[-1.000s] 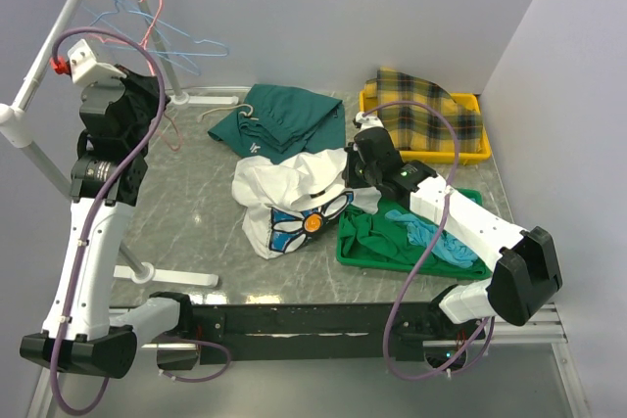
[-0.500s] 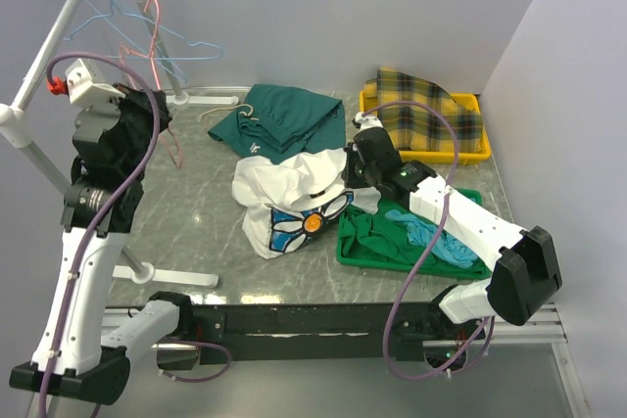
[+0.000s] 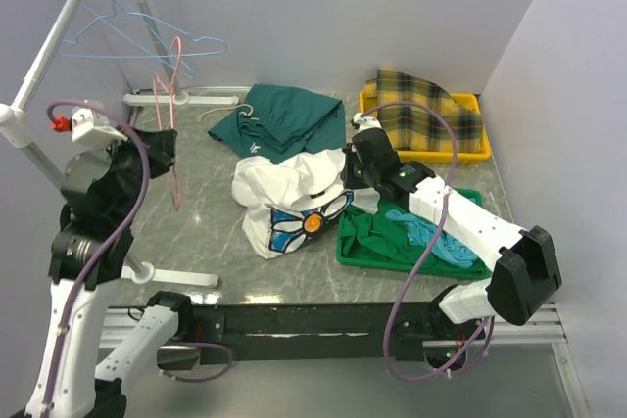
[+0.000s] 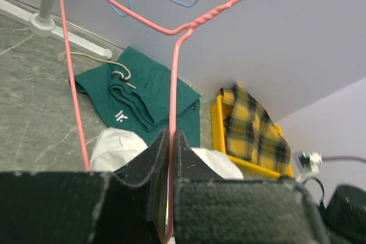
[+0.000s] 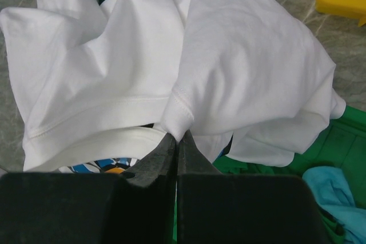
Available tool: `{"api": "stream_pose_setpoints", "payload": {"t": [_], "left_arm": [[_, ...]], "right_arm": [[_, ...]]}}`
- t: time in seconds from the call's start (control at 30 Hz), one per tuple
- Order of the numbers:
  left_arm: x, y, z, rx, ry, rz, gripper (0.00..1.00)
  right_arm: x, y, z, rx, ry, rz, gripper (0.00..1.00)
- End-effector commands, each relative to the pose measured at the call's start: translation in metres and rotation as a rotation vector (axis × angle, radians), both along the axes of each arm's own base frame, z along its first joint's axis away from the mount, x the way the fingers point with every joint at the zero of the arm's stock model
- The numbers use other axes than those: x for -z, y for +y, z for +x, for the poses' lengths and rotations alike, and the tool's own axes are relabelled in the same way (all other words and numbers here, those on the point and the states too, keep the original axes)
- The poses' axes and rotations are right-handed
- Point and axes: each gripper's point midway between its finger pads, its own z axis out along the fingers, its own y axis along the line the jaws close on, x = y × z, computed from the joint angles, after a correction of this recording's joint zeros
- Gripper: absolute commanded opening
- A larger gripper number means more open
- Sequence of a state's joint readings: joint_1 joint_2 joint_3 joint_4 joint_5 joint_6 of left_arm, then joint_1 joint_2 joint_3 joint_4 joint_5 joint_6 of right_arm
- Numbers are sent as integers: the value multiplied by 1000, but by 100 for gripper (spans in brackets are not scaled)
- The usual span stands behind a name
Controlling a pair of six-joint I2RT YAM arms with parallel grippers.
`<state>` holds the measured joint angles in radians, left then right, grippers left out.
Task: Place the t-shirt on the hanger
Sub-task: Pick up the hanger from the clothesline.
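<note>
Left jaws clamped on the hanger (image 4: 173,78) wire, just below the twisted neck, with the hook out ahead of them. Right jaws pinched shut on a fold of the t-shirt (image 5: 229,72); the rest is crumpled under them on the tabletop (image 3: 206,232), well apart from my left jaws. Step: bringing the two together. Next, I reckon: lift the cloth, open the neck hole, feed one hanger shoulder in.

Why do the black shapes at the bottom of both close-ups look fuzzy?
Left wrist view: left gripper too near the lens, thin pink-red wire hanger sharp. Right wrist view: right gripper likewise soft, white cloth t-shirt bright, folds clear. Top view: faint sheen on grey marbled table.
</note>
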<state>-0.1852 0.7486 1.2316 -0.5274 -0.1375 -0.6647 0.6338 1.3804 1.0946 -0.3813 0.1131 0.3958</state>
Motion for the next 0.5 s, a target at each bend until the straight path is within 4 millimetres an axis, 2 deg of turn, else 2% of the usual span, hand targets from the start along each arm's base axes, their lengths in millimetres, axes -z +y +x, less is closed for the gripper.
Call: {"api": "stream_pose_setpoints", "payload": {"t": [0.0, 0.3, 0.37, 0.47], "left_arm": [[-5, -9, -28, 90, -36, 49, 1], [34, -21, -67, 198, 57, 50, 1], [36, -22, -77, 217, 45, 44, 1], [36, -36, -93, 314, 36, 50, 1]], "right_arm": [[-18, 4, 7, 3, -60, 5, 0], [-17, -9, 9, 42, -80, -43, 0], [-17, -9, 10, 47, -83, -51, 0], [-14, -11, 13, 54, -82, -68, 0]]}}
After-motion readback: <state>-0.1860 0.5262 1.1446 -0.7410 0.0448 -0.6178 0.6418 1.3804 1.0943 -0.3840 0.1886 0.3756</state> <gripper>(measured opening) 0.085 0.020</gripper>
